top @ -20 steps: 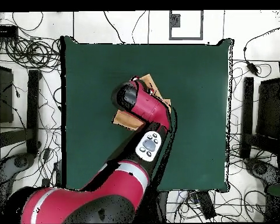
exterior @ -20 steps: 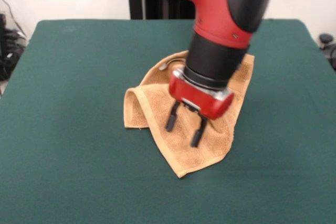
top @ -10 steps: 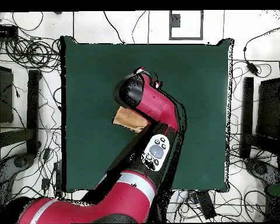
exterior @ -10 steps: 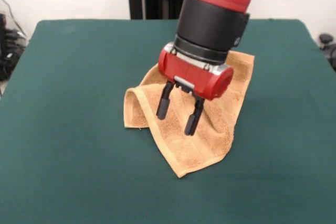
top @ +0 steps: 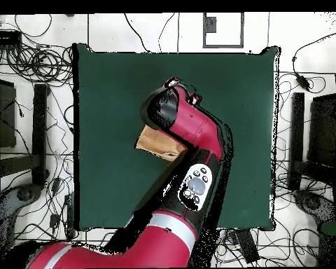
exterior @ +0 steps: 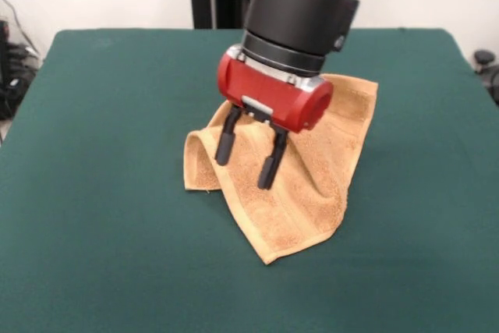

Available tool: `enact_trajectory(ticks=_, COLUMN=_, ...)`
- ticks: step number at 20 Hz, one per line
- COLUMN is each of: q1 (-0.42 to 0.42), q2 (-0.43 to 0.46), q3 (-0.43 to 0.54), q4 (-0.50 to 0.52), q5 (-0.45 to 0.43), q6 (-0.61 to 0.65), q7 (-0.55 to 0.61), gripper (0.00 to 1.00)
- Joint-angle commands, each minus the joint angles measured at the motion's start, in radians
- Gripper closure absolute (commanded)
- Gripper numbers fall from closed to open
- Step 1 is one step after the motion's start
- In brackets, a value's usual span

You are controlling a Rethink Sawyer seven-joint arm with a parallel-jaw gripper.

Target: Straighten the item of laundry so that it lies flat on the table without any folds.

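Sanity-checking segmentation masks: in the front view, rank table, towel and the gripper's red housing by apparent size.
1. table, by far the largest.
2. towel.
3. gripper housing; it hangs above the towel, nearer the camera, so it looks bigger than it is.

Even, diffuse room light, bright enough throughout. Table (exterior: 101,216) felt matte, no glare. Soft shadow just under the towel (exterior: 304,193) folds (faint, at its near corner). Small highlights on the red arm (exterior: 269,95) shell. Front view sharp, no blur.
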State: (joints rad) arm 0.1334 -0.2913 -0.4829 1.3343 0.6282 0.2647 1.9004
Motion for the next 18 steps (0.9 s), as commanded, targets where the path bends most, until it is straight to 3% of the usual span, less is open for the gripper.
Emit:
enact_trajectory(ticks=1, q1=-0.021, q2=0.001, q3=0.165, q4=0.12, q5=-0.067, q6=0.049, q7=0.099, gripper=0.0)
enact_trajectory(ticks=9, q1=-0.057, q2=-0.017, q3=0.216, q4=0.133, q5=-0.12, q6=0.042, q7=0.086, gripper=0.0)
enact_trajectory(ticks=13, q1=-0.052, q2=-0.021, q3=0.192, q4=0.089, q5=-0.229, q6=0.099, q7=-0.023, gripper=0.0)
enact_trajectory(ticks=18, q1=-0.093, q2=-0.058, q3=0.28, q4=0.107, q5=-0.33, q6=0.096, q7=-0.08, gripper=0.0)
